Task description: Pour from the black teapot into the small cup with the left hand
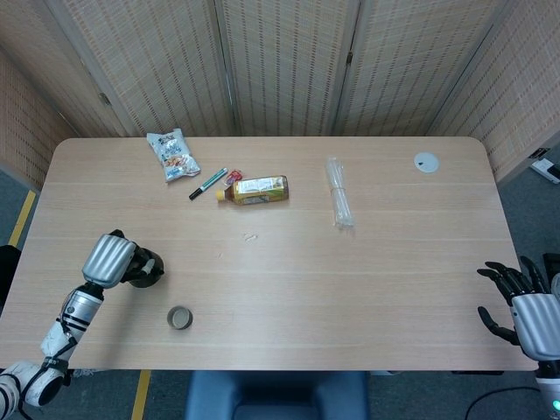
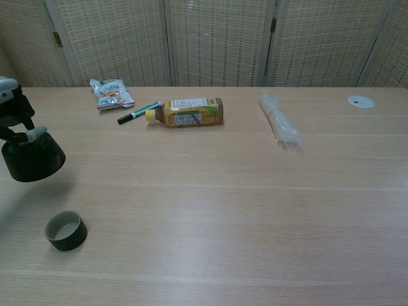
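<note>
My left hand [image 1: 109, 260] grips the black teapot [image 1: 145, 268] near the table's left front, with the silver back of the hand to the left of it. In the chest view the black teapot [image 2: 32, 159] sits upright at the far left, with my left hand [image 2: 14, 115] wrapped over its top. The small dark cup [image 1: 179, 318] stands upright on the table in front and to the right of the pot; the chest view shows the small cup [image 2: 65, 231] empty. My right hand [image 1: 529, 308] hovers off the table's right front corner, fingers spread, holding nothing.
At the back left lie a snack packet [image 1: 172, 155], a green marker [image 1: 207, 183] and a yellow bottle [image 1: 255, 190] on its side. A clear plastic bundle [image 1: 339, 193] lies at centre back, and a small white disc [image 1: 426, 161] at the back right.
</note>
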You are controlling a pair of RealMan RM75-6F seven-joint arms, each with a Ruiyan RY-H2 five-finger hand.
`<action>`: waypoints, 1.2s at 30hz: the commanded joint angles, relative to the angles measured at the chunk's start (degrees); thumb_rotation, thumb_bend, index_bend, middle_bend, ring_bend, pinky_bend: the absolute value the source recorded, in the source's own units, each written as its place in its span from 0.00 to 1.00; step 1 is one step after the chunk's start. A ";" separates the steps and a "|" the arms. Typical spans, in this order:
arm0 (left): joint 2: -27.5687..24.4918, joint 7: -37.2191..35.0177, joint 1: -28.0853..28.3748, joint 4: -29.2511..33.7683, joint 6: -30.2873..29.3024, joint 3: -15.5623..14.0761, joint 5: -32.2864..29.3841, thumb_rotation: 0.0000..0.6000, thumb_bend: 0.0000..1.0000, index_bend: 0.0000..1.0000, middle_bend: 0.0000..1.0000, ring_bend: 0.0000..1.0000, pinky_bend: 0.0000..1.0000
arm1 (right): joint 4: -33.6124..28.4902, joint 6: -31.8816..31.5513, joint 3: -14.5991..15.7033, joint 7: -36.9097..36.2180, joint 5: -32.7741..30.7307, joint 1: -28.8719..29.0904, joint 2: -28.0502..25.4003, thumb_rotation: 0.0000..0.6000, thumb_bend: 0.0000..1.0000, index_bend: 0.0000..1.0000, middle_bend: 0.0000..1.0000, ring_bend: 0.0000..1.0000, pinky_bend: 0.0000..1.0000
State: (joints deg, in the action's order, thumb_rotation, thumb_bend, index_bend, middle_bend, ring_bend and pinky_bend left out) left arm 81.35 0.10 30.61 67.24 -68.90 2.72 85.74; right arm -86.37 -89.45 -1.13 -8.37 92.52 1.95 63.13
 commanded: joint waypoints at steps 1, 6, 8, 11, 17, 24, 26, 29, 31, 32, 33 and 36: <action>0.00 -0.15 -0.50 0.16 -0.52 -0.20 0.26 0.79 0.47 1.00 1.00 0.95 0.50 | -0.05 -0.06 0.05 0.02 0.15 0.02 -0.04 1.00 0.35 0.24 0.23 0.22 0.00; -0.45 0.04 -1.26 0.57 -1.20 -0.57 0.60 0.81 0.47 1.00 1.00 0.95 0.50 | -0.12 -0.06 0.03 0.17 0.19 0.08 -0.16 1.00 0.35 0.24 0.23 0.23 0.00; -0.89 0.09 -1.70 1.36 -1.72 -0.83 0.91 0.81 0.47 1.00 1.00 0.95 0.50 | -0.28 -0.15 -0.07 0.45 0.14 0.10 -0.35 1.00 0.35 0.24 0.23 0.22 0.00; -1.40 0.69 -2.36 2.45 -2.53 -1.33 1.54 0.81 0.47 1.00 1.00 0.95 0.50 | -0.89 -0.31 -0.42 1.28 -0.04 0.20 -0.71 1.00 0.35 0.24 0.23 0.22 0.00; -2.13 1.98 -3.66 4.45 -4.04 -2.38 2.87 0.80 0.47 1.00 1.00 0.95 0.50 | -2.43 -0.44 -1.35 1.94 -1.14 0.37 -1.53 1.00 0.35 0.24 0.23 0.23 0.00; -2.17 3.95 -4.88 5.62 -5.53 -3.17 4.22 0.81 0.47 1.00 1.00 0.95 0.50 | -3.75 -0.42 -1.77 3.15 -1.39 0.58 -2.14 1.00 0.35 0.24 0.23 0.22 0.00; -2.07 4.56 -5.10 5.68 -5.69 -3.33 4.45 0.81 0.47 1.00 1.00 0.95 0.50 | -3.85 -0.28 -1.73 3.25 -1.42 0.61 -2.16 1.00 0.35 0.24 0.23 0.22 0.00; -1.75 5.54 -5.39 5.64 -6.19 -3.44 4.96 0.80 0.47 1.00 1.00 0.95 0.50 | -3.90 -0.04 -1.69 3.35 -1.52 0.68 -2.10 1.00 0.35 0.24 0.23 0.22 0.00; -1.54 6.28 -5.58 5.63 -6.54 -3.54 5.37 0.81 0.47 1.00 1.00 0.95 0.50 | -3.94 0.03 -1.64 3.39 -1.50 0.69 -2.09 1.00 0.35 0.24 0.23 0.22 0.00; -1.48 6.74 -5.66 5.60 -6.75 -3.62 5.64 0.81 0.47 1.00 1.00 0.95 0.50 | -3.95 0.02 -1.62 3.43 -1.47 0.68 -2.08 1.00 0.35 0.24 0.23 0.22 0.00; -1.38 7.18 -5.73 5.55 -6.99 -3.69 5.95 0.81 0.47 1.00 1.00 0.95 0.50 | -3.98 0.00 -1.61 3.45 -1.44 0.67 -2.08 1.00 0.35 0.24 0.23 0.22 0.00; -0.86 8.00 -5.97 5.47 -7.84 -3.87 6.96 0.81 0.47 1.00 1.00 0.95 0.50 | -3.97 0.06 -1.56 3.46 -1.52 0.65 -1.98 1.00 0.35 0.24 0.23 0.22 0.00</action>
State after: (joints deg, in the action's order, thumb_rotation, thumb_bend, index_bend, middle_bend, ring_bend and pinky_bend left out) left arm 80.25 7.94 24.75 72.77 -76.49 -1.06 92.40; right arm -90.35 -89.40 -2.69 -4.91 91.01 2.59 61.14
